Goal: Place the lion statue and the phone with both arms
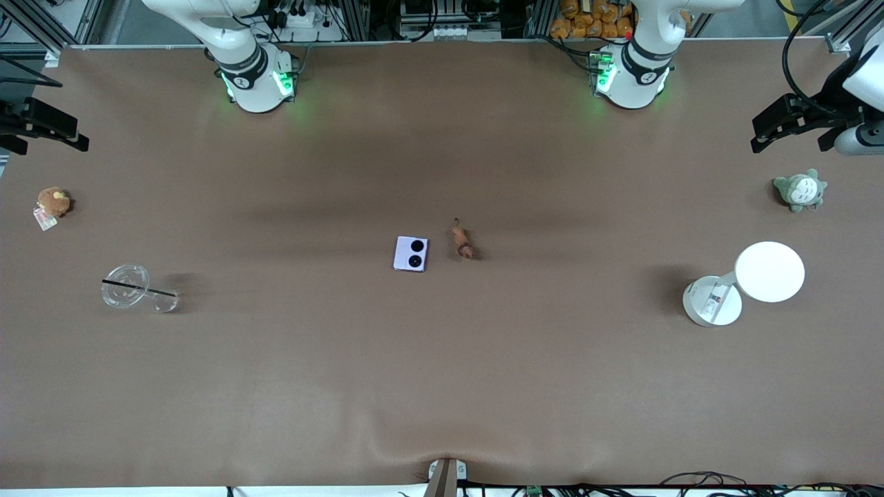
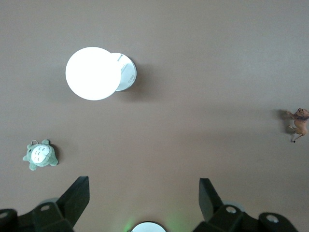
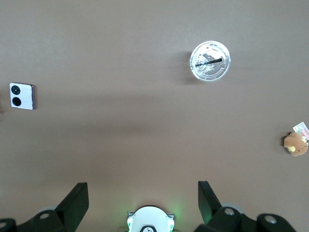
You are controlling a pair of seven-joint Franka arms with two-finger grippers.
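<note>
1. A small round brown plush toy [image 1: 53, 201] with a tag lies at the right arm's end of the brown table [image 1: 442, 386].
2. A clear plastic cup [image 1: 138, 290] with a black straw stands upright, nearer the front camera than the plush toy.
3. The right gripper [image 3: 143, 200] hangs high above the table toward the right arm's end. Its 2 fingers [image 3: 76, 202] stand spread wide with nothing between them.
4. The small, nearly square lavender phone [image 1: 411, 254] lies flat at mid-table, its 2 black camera circles facing up.
5. The tiny reddish-brown lion statue [image 1: 462, 241] lies just beside the phone, apart from it, toward the left arm's end.
6. A white lamp-like object with 2 round discs [image 1: 749, 281] stands toward the left arm's end of the table.
7. A small grey-green plush toy [image 1: 800, 190] sits farther from the front camera than the white object.
8. The left gripper [image 2: 144, 200] hangs high above the table toward the left arm's end. Its 2 fingers [image 2: 77, 199] stand spread wide and hold nothing.
</note>
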